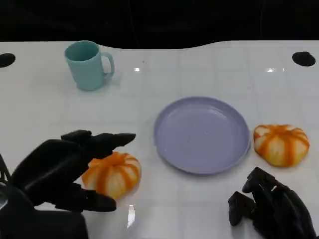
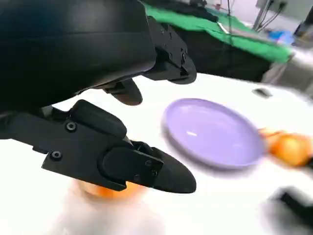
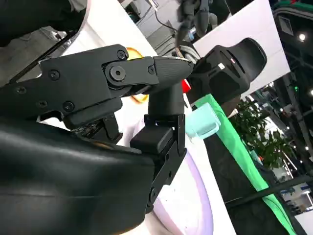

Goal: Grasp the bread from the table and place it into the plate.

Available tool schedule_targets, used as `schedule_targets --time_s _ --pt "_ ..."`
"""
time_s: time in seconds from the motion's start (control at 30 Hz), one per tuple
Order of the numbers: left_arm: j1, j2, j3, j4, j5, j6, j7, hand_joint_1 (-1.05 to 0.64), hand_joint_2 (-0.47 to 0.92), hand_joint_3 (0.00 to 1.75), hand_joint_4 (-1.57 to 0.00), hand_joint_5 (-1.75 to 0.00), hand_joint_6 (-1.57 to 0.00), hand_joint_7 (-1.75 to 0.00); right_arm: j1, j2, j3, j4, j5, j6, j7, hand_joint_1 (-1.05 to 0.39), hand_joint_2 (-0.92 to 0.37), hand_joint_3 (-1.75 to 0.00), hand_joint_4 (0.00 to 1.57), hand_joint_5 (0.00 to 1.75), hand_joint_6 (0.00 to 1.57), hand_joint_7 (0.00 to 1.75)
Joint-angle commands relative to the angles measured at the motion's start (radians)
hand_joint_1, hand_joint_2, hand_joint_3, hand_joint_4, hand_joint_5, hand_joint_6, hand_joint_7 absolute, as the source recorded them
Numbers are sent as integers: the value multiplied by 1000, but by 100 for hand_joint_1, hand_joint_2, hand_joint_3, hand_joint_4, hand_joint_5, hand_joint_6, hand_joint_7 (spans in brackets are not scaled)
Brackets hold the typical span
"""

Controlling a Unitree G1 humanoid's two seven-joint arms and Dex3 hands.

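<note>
Two black hands sit nearest the camera at the front edge of the white surface. No brand, label or writing can be read on anything. Left of the plate, the left hand has its fingers spread apart in the air above one bread roll, an orange-striped bun: upper fingers reach over its top, the thumb hovers higher than the roll. They do not press on the roll; the roll rests on the surface. In front of the plate and to its right, the right hand rests with fingers curled in, holding nothing. The lilac plate lies bare at the middle of the surface, just right of the left hand's roll and apart from it. A second bread roll sits just beside the plate's right rim. Far behind the plate, to its left, stands a teal mug, handle turned toward the plate's side.
</note>
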Motion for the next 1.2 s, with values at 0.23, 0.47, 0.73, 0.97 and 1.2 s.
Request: schedule_targets --time_s 0.23,0.47,0.73,0.97,1.2 --pt "-104 61 -150 55 309 113 49 -83 89 0 -35 -16 -24 -1 3 -14 -6 1 0 -7 -4 -57 -92 -26 78 170 69 143" --pt "-194 50 -252 217 335 183 30 -80 89 0 -36 -12 -21 -1 11 -14 -4 -13 -2 -4 -8 -56 -92 -27 78 170 69 143" --pt "-284 29 -345 422 335 221 70 -74 87 0 -39 -11 -24 -1 17 -17 0 -23 -4 6 -15 -56 -92 -27 77 172 68 145" --pt "-369 18 -407 696 304 96 287 -37 92 14 -56 -106 -56 -5 19 -16 -1 -26 0 7 -11 -56 -92 -28 77 171 67 145" --pt "-431 -9 -431 966 273 -84 689 -26 69 97 -77 -173 -67 -162 17 -13 -4 -16 -1 -5 -10 -57 -92 -27 78 170 67 145"
